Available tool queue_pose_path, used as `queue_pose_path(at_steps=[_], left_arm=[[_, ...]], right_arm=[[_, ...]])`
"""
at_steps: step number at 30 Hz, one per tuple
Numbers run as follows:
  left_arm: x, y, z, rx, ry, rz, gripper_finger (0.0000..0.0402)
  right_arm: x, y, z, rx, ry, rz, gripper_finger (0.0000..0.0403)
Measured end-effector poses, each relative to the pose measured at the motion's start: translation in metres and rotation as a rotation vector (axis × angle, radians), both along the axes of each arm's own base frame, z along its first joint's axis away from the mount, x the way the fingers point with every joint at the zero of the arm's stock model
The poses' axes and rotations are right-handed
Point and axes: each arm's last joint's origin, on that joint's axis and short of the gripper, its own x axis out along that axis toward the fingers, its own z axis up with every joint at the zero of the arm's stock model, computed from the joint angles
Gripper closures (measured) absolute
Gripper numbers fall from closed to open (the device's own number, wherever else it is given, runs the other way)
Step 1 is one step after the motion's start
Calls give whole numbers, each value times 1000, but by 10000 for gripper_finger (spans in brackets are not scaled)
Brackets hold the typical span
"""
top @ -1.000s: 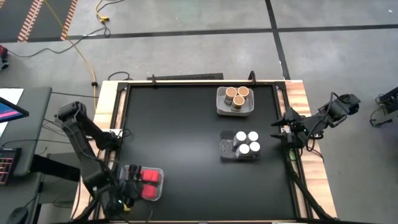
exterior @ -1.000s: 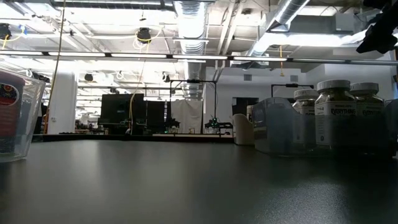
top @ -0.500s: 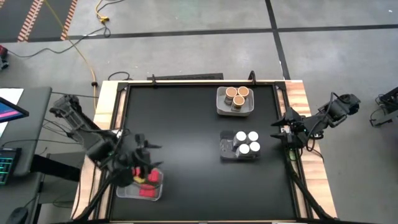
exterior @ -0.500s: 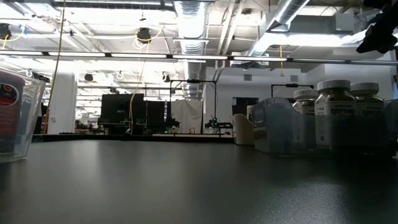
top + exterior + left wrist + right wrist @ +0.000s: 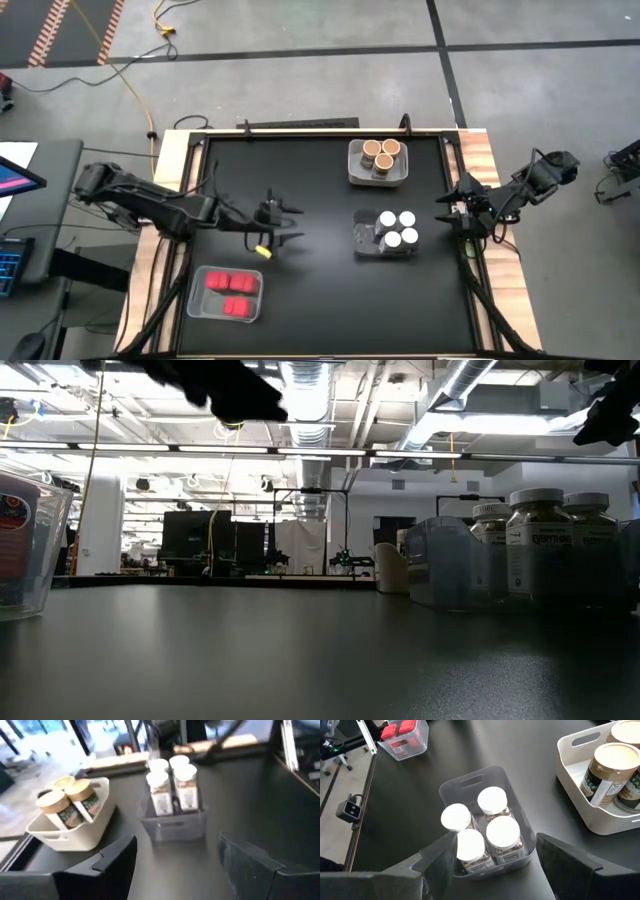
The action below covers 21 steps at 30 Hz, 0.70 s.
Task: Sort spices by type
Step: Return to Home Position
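- Red cans (image 5: 231,292): three are lying together in the clear bin (image 5: 197,312) at the lower left of the high view, on the near-left corner of the black worktop (image 5: 310,290).
- Left pincer (image 5: 286,224): is hovering over the worktop left of centre, just beyond the clear bin and apart from it. Its fingers are standing spread, released, with nothing between them. It is pointing toward the right of the frame, where the two jar bins are.
- White-lidded jars (image 5: 397,228): four are standing upright in a two-by-two block, filling the right end of the grey bin (image 5: 364,240), right of centre.
- Right pincer (image 5: 442,211): is waiting at the right edge of the worktop, near the grey bin and not touching it. Its fingers are spread, released and empty.
- Cork-topped jars (image 5: 380,155): three are standing upright, packed close together in the white bin (image 5: 354,172). That bin is sitting at the upper middle of the frame, near the far edge, just beyond the grey bin.
- Each kind is sitting in its own bin.
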Motion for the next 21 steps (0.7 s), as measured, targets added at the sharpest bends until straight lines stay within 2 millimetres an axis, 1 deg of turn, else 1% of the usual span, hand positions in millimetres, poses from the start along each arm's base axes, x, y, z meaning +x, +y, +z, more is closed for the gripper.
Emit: queue_pose_path(at_steps=[3,6,10,13,17,21], left_arm=[[-2,16,-18,-28,-77,-5,139],[-9,29,-40,-58,-123,24,139],[-22,37,-58,-84,-227,48,139],[-34,42,-70,-98,-207,70,139],[-52,48,-73,-118,-185,102,139],[-75,52,-70,-127,-233,142,139]], right_arm=[[0,0,0,-3,3,1,108],[0,0,0,-2,3,0,108],[-1,-1,-2,-14,24,-1,108],[-2,-1,-2,-15,28,-2,108],[-2,-1,-2,-15,29,-1,108],[-2,-1,-2,-14,28,-2,108]])
